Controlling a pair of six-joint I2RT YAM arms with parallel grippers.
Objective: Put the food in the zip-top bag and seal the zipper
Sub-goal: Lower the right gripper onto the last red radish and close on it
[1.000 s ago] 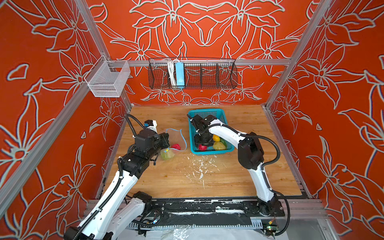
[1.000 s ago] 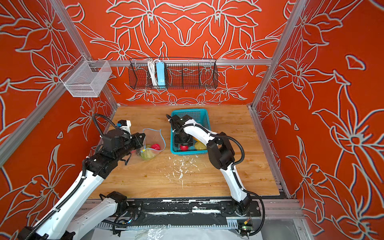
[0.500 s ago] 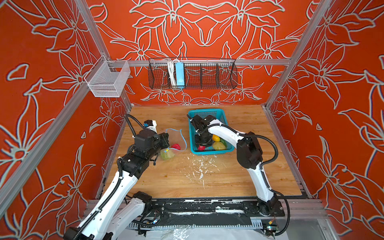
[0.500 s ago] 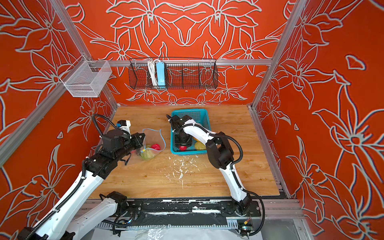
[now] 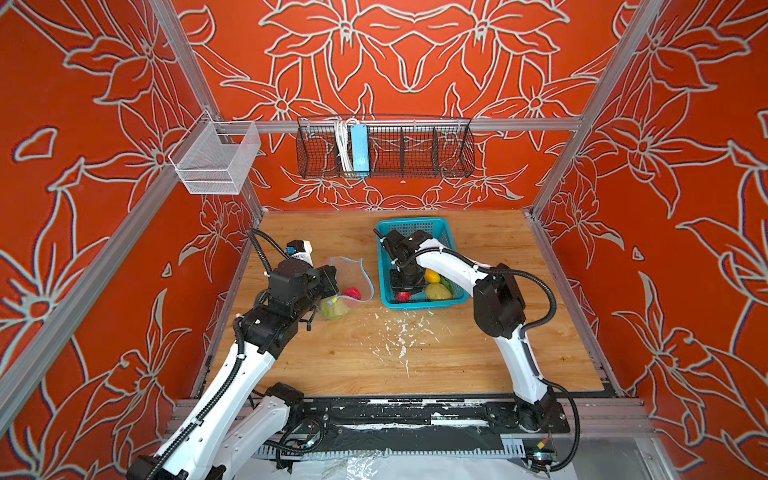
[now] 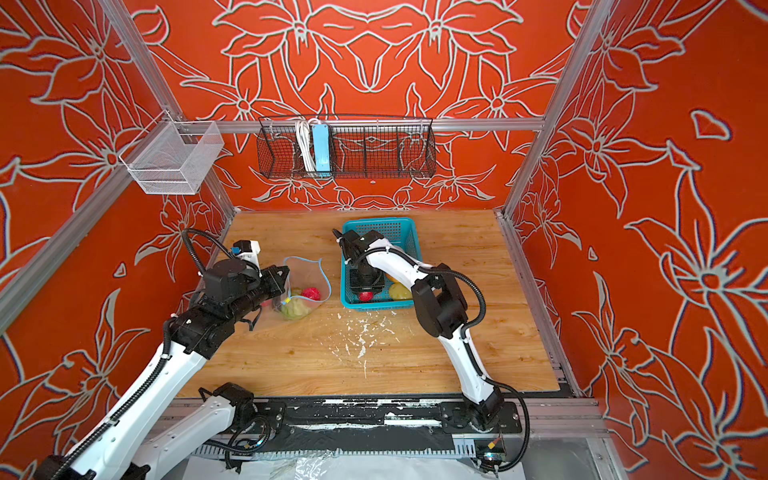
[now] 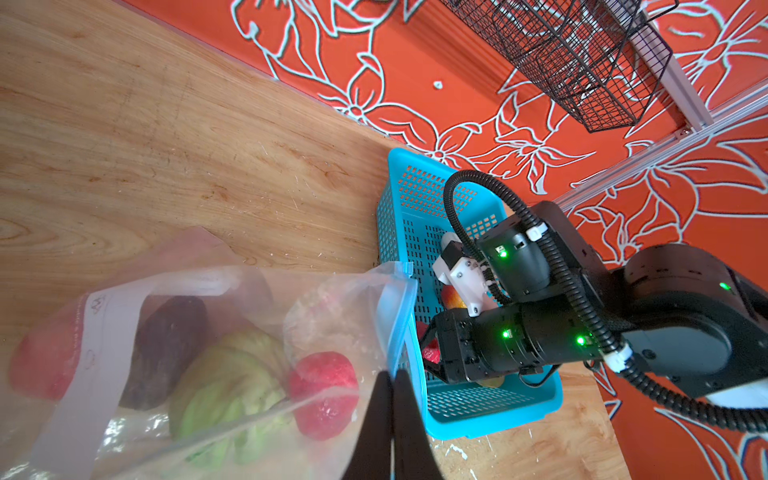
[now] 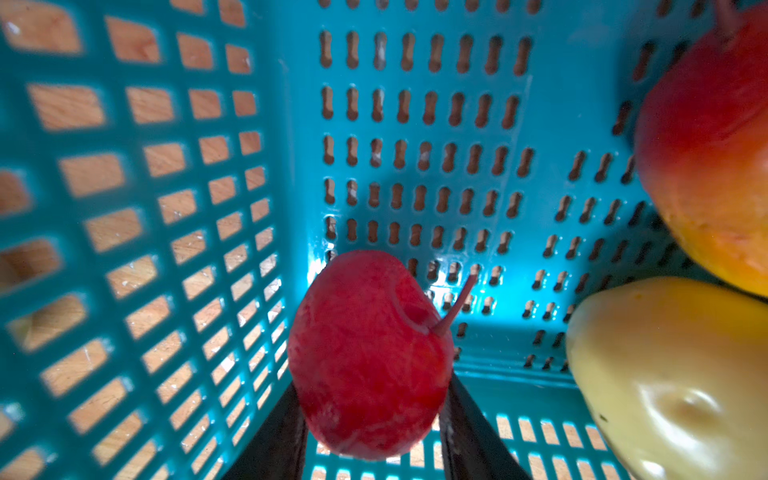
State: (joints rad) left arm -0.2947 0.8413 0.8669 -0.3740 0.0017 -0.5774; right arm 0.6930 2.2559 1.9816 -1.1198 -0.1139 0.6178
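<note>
Right gripper (image 8: 372, 386), inside the teal basket (image 8: 415, 124): its jaws are pressed against both flanks of the red radish (image 8: 365, 353), which lies in a basket corner, near the mango (image 8: 706, 145) and the potato (image 8: 673, 374). The radish looks light, rounded and smooth, so it may squirt out of a pinch. The hold belongs across its widest body, not on the thin tail. Left gripper (image 7: 390, 382): its jaws are pressed together on the rim of the zip-top bag (image 7: 208, 291), at the blue zipper (image 7: 399, 316). The film looks floppy and slick, and the stiffer zipper strip is the surer place to hold. The bag lies on the bench (image 5: 415, 357) just beside the basket's left wall, holding a cabbage (image 7: 224, 386), an avocado (image 7: 166, 349) and a red fruit (image 7: 324, 395).
</note>
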